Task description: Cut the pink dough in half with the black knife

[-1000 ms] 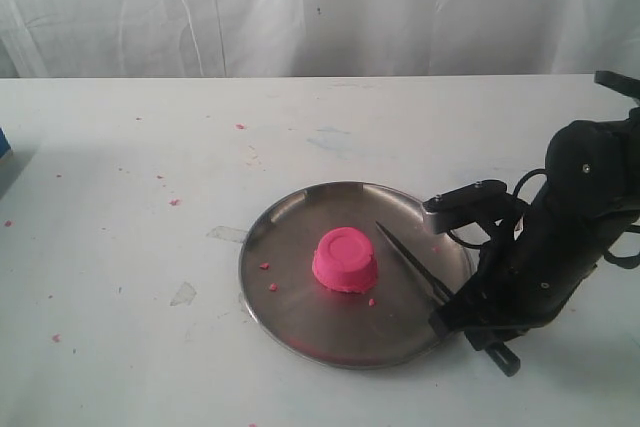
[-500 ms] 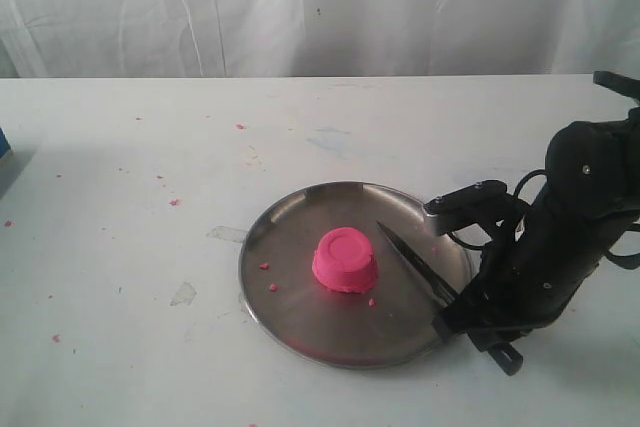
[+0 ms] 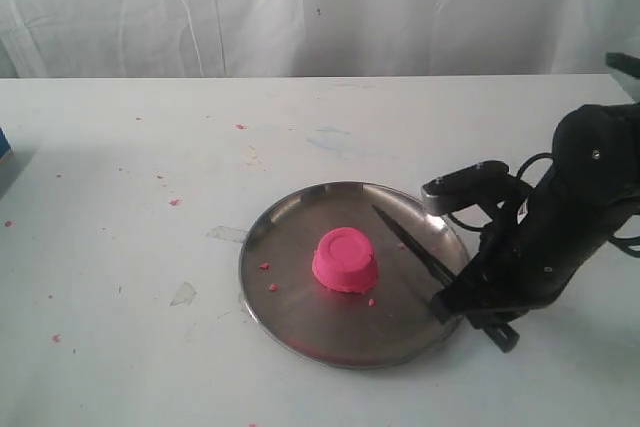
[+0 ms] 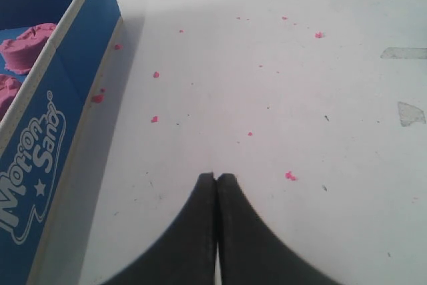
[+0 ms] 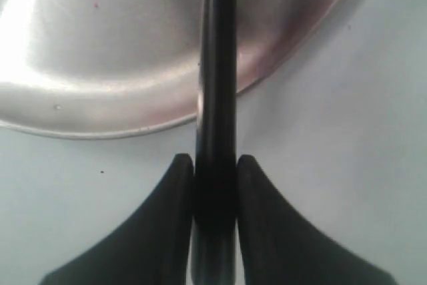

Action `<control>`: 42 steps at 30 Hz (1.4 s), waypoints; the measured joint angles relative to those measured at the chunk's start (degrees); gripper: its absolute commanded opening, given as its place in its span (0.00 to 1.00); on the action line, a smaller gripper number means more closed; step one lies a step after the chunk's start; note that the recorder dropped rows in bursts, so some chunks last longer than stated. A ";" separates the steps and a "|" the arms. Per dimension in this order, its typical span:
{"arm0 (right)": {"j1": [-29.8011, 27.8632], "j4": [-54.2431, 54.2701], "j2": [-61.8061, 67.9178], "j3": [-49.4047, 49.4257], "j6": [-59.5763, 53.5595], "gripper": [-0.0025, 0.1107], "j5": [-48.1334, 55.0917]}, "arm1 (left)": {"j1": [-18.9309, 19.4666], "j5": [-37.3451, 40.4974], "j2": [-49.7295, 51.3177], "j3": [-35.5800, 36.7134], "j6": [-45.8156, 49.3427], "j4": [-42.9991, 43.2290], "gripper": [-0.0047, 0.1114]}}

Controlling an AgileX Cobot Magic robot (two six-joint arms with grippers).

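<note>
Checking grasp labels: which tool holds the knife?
The right tool, clamped on the black knife over the plate rim; the left tool is shut on nothing.

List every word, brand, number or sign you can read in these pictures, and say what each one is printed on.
"Motion Sand": white lettering with a small star, on the side of the blue box, seen in the left wrist view.
No other words, numbers or signs can be read in any view.

The dough (image 3: pixel 345 260) is coloured bright pink and the knife (image 3: pixel 410 245) solid black. The plate (image 3: pixel 300 319) is finished in reflective silver. The desk (image 3: pixel 120 277) is seen white, speckled with pink crumbs (image 3: pixel 173 202). The box (image 4: pixel 73 91) at the left is printed blue with white lettering.
</note>
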 measured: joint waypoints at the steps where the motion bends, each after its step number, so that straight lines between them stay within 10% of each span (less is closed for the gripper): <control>1: 0.00 -0.29 -1.11 -0.03 0.00 0.02 -0.32 | 0.00 0.00 0.00 0.00 0.00 0.00 0.04; 15: 0.00 -1.00 -18.62 0.85 1.54 0.02 -3.50 | 0.00 -1.50 0.00 0.00 -0.31 0.05 0.04; 24: 0.00 9.38 -18.62 2.07 -4.39 0.02 -5.33 | 0.00 -33.58 -0.03 0.00 -36.90 -20.07 0.04; 32: 0.00 11.81 -18.62 2.07 -4.39 0.02 -5.66 | 0.00 -46.79 5.29 -8.75 -59.36 36.94 0.04; 42: 0.00 11.92 -18.62 2.07 -6.40 0.02 -4.61 | 0.00 -57.40 29.72 -16.80 -50.88 45.65 0.04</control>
